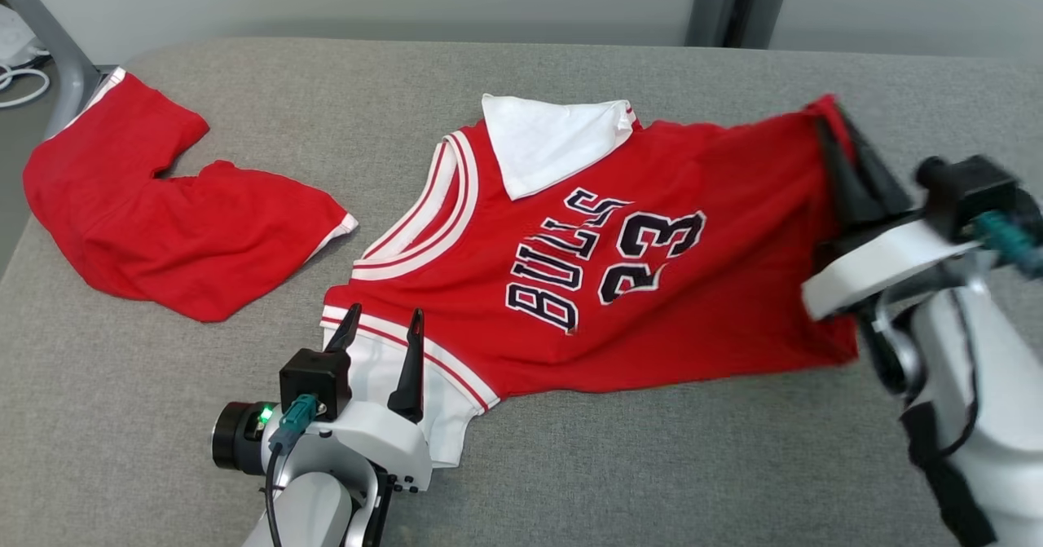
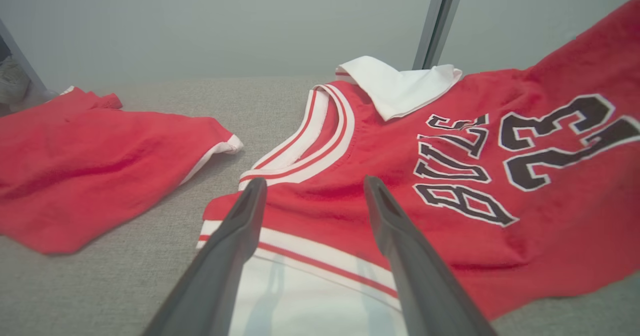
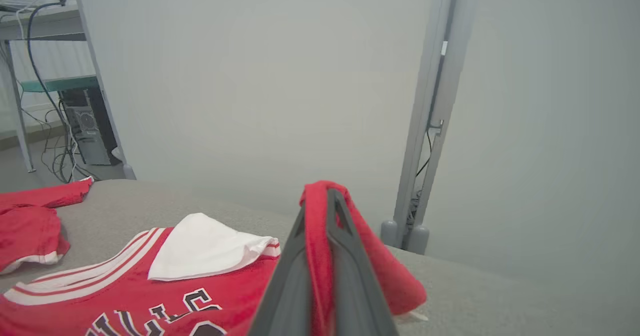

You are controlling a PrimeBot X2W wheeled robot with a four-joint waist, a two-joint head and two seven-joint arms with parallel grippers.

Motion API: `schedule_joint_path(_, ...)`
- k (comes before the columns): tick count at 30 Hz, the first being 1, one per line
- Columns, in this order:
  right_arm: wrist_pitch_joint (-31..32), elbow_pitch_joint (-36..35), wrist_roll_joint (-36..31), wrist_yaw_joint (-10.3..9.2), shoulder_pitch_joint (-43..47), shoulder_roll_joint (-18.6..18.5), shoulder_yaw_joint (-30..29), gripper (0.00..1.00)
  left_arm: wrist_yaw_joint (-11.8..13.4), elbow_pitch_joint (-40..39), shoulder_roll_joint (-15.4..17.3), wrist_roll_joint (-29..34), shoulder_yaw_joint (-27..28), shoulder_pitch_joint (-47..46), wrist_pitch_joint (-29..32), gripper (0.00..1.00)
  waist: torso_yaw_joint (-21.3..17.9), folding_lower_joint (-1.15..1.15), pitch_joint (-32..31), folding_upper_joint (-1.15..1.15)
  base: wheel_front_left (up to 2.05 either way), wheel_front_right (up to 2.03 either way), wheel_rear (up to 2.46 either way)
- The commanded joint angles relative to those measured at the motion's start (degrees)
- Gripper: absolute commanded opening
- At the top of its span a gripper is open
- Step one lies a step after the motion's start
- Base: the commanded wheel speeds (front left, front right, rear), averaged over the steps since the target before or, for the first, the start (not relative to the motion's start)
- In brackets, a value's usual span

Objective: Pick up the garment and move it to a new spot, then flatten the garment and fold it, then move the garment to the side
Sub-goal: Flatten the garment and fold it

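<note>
Our right gripper (image 3: 322,201) clamps only the jersey (image 1: 635,302) hem, left gripper (image 1: 385,323) spread open, so we could lose that thin fold lifting.

The left gripper (image 1: 386,312) hovers over the near-left corner of the garment (image 1: 619,286), its two dark fingers spread wide and pointing forward, while the right gripper (image 1: 833,135), wrist tilted, pinches the garment's far-right edge, holding it raised.
</note>
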Motion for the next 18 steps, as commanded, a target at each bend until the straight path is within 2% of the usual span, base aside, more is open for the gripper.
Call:
schedule_joint_path(1, -0.25, -2.6, -1.84, -0.02, 2.02, -0.03, 2.37, 0.0, 0.0, 0.16, 0.06, -0.4, 0.03, -0.2, -0.29, 1.0, -0.2, 0.0, -0.07, 0.0, 0.0, 0.0, 0.0)
schedule_joint_path(2, -0.27, -6.48, -4.95, -0.02, 3.44, -0.65, 7.91, 0.0, -0.13, 0.4, -0.02, -0.52, -0.17, -0.24, -0.36, 1.0, -0.34, 0.0, -0.16, 0.0, 0.0, 0.0, 0.0)
schedule_joint_path(5, -0.28, -7.62, -8.08, -0.03, 4.72, -2.12, 17.96, 0.0, -0.43, 1.01, -0.09, -0.63, -0.48, -0.41, -0.35, 1.0, -0.42, 0.0, -0.29, 0.0, 0.0, 0.0, 0.0)
schedule_joint_path(8, -0.29, -4.41, -6.73, -0.03, 5.49, -2.38, 25.45, 0.0, -0.45, 1.54, -0.19, -0.8, -0.85, -0.62, -0.35, 1.0, -0.35, 0.0, -0.42, 0.0, 0.0, 0.0, 0.0)
schedule_joint_path(11, 0.74, 0.61, -3.52, -0.03, 5.52, -1.88, 30.04, 0.0, -0.77, 2.01, -0.22, -1.03, -1.11, -0.71, -0.28, 1.0, -0.15, 0.0, -0.64, 0.0, 0.0, 0.0, 0.0)
schedule_joint_path(12, 1.26, 4.74, -0.24, -0.03, 4.9, -1.27, 31.2, 1.0, -0.82, 2.33, -0.04, -1.09, -1.17, -0.59, -0.33, 1.0, -0.13, 0.0, -0.85, 0.0, 0.0, 0.0, 0.0)
schedule_joint_path(18, 1.51, 7.84, 5.73, -0.03, 4.49, -1.18, 31.28, 1.0, -0.46, 2.73, 0.24, -1.52, -0.95, -0.02, -0.5, 1.0, -0.59, 0.0, -1.6, 0.0, 0.0, 0.0, 0.0)
